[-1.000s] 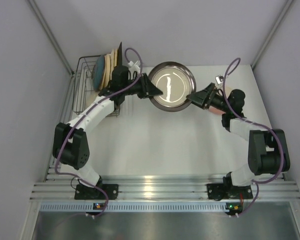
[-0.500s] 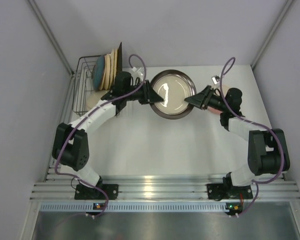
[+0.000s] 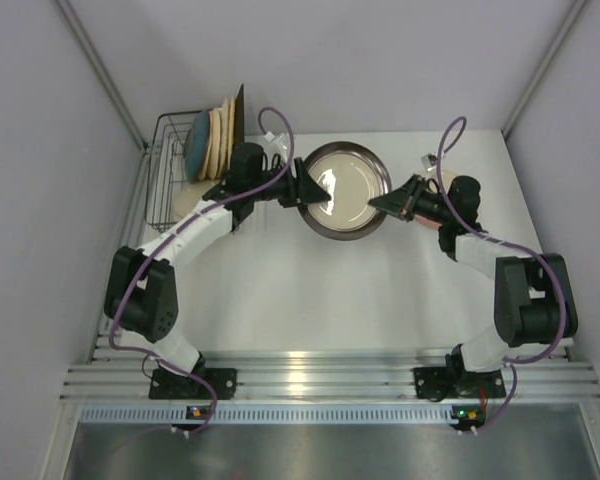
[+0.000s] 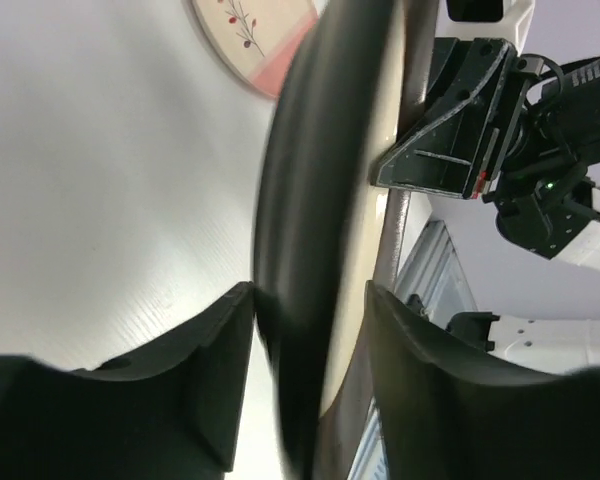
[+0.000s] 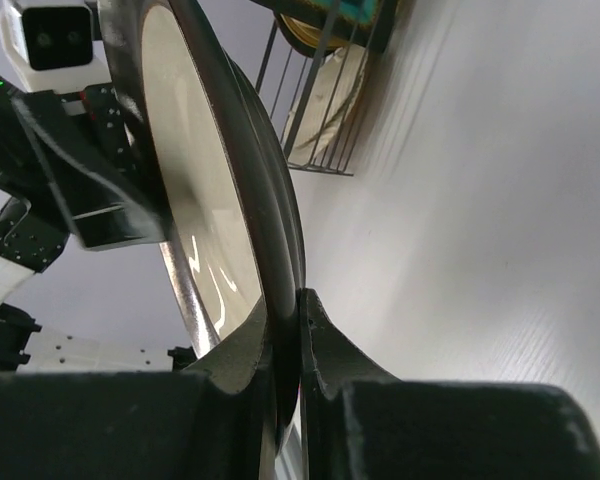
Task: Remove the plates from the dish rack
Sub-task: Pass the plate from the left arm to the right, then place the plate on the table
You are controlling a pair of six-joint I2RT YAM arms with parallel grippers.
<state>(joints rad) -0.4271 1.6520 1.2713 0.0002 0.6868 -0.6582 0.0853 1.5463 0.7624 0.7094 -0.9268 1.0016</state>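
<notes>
Two grippers at silver plate (image 3: 345,188), far middle. Right gripper (image 3: 377,203) pinches its right rim. Left gripper (image 3: 317,195) loose, fingers spread around left rim. Other plates (image 3: 212,140) upright in dish rack (image 3: 160,185), far left.

We see a silver plate (image 3: 345,189) with a pale, shiny inside, between the two arms over the far middle of the white table (image 3: 280,290). The left hand (image 3: 313,194) straddles the plate's left rim; from above we cannot tell whether it presses. The right hand (image 3: 384,204) meets the right rim, its fingers drawn together on it. At the far left stands the dark wire dish rack (image 3: 163,178), its left part bare wire. On edge at its far right end we see a teal plate (image 3: 198,147), tan plates (image 3: 218,135) beside it, then a thin dark plate (image 3: 240,108). A purple cable (image 3: 276,122) loops above the left wrist.
</notes>
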